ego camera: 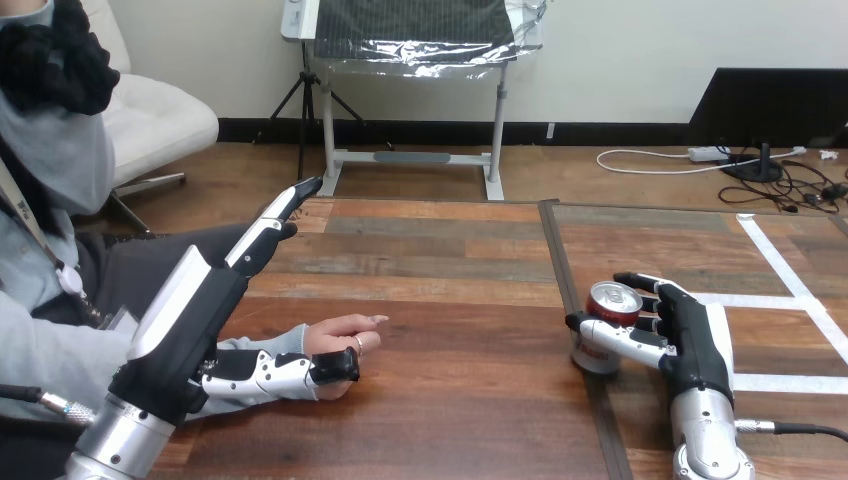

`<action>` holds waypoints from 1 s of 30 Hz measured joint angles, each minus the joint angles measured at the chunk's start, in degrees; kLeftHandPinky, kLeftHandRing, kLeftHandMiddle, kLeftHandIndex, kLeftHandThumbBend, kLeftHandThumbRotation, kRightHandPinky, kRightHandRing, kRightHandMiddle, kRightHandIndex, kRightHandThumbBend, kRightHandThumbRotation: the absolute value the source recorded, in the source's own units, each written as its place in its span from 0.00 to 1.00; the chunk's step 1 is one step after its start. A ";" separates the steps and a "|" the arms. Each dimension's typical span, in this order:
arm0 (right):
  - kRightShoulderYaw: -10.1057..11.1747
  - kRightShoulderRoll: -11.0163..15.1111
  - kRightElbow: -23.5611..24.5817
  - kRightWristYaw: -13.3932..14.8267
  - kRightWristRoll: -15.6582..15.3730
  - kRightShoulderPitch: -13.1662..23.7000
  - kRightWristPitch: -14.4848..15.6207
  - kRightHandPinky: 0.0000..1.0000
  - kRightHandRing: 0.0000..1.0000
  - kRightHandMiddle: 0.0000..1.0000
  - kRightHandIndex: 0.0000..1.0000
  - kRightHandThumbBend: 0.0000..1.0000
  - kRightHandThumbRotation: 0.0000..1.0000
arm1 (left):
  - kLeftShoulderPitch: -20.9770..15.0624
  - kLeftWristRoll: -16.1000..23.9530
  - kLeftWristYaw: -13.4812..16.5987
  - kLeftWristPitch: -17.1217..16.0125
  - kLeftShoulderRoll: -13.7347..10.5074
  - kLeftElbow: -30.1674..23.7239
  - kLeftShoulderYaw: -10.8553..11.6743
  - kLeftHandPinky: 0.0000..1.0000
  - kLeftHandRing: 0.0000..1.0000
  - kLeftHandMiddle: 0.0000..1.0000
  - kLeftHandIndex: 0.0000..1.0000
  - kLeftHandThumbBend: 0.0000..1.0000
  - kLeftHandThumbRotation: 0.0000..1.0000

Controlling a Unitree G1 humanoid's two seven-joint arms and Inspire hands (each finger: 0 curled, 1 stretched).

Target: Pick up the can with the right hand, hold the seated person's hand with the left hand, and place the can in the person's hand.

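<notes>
Lift can (612,302), standing on table (450,420) at 4 o'clock with right hand (690,350) wrapped round it, straight up without tipping, then carry toward 9 o'clock to person's hand (340,338) lying at 8 o'clock beside straight-fingered, unclosed left hand (192,308).

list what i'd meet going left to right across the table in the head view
left hand → person's hand → can → right hand
</notes>
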State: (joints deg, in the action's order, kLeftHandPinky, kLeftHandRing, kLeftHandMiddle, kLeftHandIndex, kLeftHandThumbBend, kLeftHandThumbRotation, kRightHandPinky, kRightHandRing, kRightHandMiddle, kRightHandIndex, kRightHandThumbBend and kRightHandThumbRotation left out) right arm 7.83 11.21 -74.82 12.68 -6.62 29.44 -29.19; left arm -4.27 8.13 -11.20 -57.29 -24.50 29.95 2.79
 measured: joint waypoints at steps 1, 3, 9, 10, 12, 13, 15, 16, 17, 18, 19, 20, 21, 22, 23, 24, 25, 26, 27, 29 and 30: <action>0.05 0.02 0.00 -0.02 0.05 0.03 0.12 0.45 0.48 0.54 0.57 0.78 0.00 | 0.00 0.00 0.00 0.00 0.00 0.00 0.00 0.91 0.97 0.97 0.97 1.00 0.56; 0.25 0.04 0.00 -0.16 0.21 0.12 0.33 0.44 0.48 0.54 0.56 0.78 0.00 | 0.00 -0.13 -0.05 0.00 0.00 0.00 0.00 0.91 0.97 0.97 0.97 1.00 0.56; 0.89 0.12 0.00 -0.69 0.80 0.29 0.88 0.41 0.46 0.53 0.55 0.79 0.00 | 0.00 -0.50 -0.07 0.00 0.00 0.00 0.00 0.90 0.97 0.97 0.96 1.00 0.56; 1.06 0.13 0.00 -0.77 0.96 0.31 0.97 0.41 0.46 0.52 0.55 0.79 0.00 | -0.01 -0.51 -0.07 0.00 0.00 0.00 0.00 0.90 0.97 0.97 0.96 1.00 0.56; 1.29 0.13 0.00 -0.91 1.19 0.33 1.11 0.41 0.45 0.52 0.54 0.79 0.00 | -0.01 -0.51 -0.07 0.00 0.00 0.00 0.00 0.90 0.97 0.97 0.96 1.00 0.56; 1.37 0.14 0.00 -0.98 1.24 0.35 1.18 0.41 0.45 0.52 0.54 0.80 0.00 | -0.01 -0.51 -0.07 0.00 0.00 0.00 0.00 0.90 0.97 0.97 0.96 1.00 0.56; 1.52 0.15 0.00 -1.07 1.25 0.40 1.30 0.41 0.45 0.51 0.54 0.80 0.00 | -0.01 -0.52 -0.07 0.00 0.00 0.00 0.00 0.90 0.97 0.97 0.96 1.00 0.56; 1.55 0.16 0.00 -1.09 1.25 0.43 1.35 0.40 0.45 0.51 0.54 0.80 0.00 | -0.01 -0.51 -0.07 0.00 0.00 0.00 0.00 0.90 0.96 0.97 0.96 1.00 0.56; 1.58 0.17 -0.01 -1.10 1.25 0.46 1.40 0.40 0.44 0.51 0.54 0.81 0.00 | -0.01 -0.51 -0.07 0.00 0.00 0.00 0.00 0.90 0.96 0.96 0.96 1.00 0.56; 1.60 0.18 -0.01 -1.13 1.25 0.48 1.43 0.40 0.44 0.51 0.54 0.81 0.00 | -0.01 -0.52 -0.07 0.00 0.00 0.00 0.00 0.90 0.96 0.96 0.96 1.00 0.56; 1.63 0.19 -0.01 -1.17 1.25 0.50 1.45 0.40 0.44 0.52 0.54 0.81 0.00 | -0.01 -0.52 -0.07 0.00 0.00 0.00 0.00 0.90 0.96 0.96 0.96 1.00 0.56; 1.68 0.19 -0.01 -1.24 1.27 0.51 1.47 0.40 0.44 0.52 0.54 0.81 0.00 | -0.01 -0.54 -0.07 0.00 0.00 0.00 0.00 0.90 0.96 0.96 0.96 1.00 0.56; 1.72 0.20 -0.01 -1.34 1.30 0.51 1.47 0.40 0.44 0.52 0.54 0.81 0.00 | -0.01 -0.56 -0.07 0.00 0.00 0.00 0.00 0.90 0.96 0.96 0.96 1.00 0.56; 1.80 0.20 -0.01 -1.49 1.34 0.52 1.47 0.39 0.44 0.52 0.54 0.81 0.00 | -0.01 -0.56 -0.07 0.00 0.00 0.00 0.00 0.89 0.96 0.96 0.96 1.00 0.56; 1.84 0.20 -0.01 -1.59 1.38 0.52 1.47 0.39 0.44 0.52 0.54 0.81 0.00 | -0.02 -0.56 -0.07 0.00 0.00 0.00 0.00 0.89 0.96 0.96 0.96 1.00 0.56; 1.90 0.20 -0.02 -1.69 1.42 0.52 1.47 0.39 0.44 0.52 0.54 0.81 0.00 | -0.02 -0.56 -0.07 0.00 0.00 0.00 0.00 0.89 0.96 0.96 0.96 1.00 0.56; 1.95 0.20 -0.02 -1.82 1.46 0.52 1.46 0.39 0.43 0.52 0.54 0.81 0.00 | -0.02 -0.55 -0.07 0.00 0.00 0.00 0.00 0.89 0.96 0.96 0.96 1.00 0.56; 1.97 0.21 -0.03 -1.93 1.50 0.52 1.46 0.39 0.43 0.52 0.54 0.81 0.00 | -0.02 -0.55 -0.07 0.00 0.00 0.00 0.00 0.89 0.96 0.96 0.96 1.00 0.56; 1.99 0.23 -0.03 -2.04 1.57 0.52 1.46 0.38 0.43 0.52 0.54 0.81 0.00 | -0.02 -0.54 -0.07 0.00 0.00 0.00 0.00 0.89 0.96 0.96 0.96 1.00 0.56; 1.95 0.27 -0.04 -2.06 1.60 0.52 1.46 0.38 0.43 0.51 0.54 0.81 0.00 | -0.03 -0.53 -0.07 0.00 0.00 0.00 0.00 0.89 0.96 0.96 0.96 1.00 0.56; 1.92 0.29 -0.04 -1.97 1.53 0.52 1.45 0.38 0.43 0.51 0.54 0.81 0.00 | -0.03 -0.53 -0.07 0.00 0.00 0.00 0.00 0.89 0.96 0.96 0.95 1.00 0.56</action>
State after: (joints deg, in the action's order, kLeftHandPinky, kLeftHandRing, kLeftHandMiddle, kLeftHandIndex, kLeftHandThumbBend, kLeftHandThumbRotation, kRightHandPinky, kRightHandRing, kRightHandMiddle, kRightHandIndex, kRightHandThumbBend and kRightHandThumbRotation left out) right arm 9.75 11.50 -74.86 10.71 -5.08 29.96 -27.74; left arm -4.30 7.60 -11.27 -57.29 -24.50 29.95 2.79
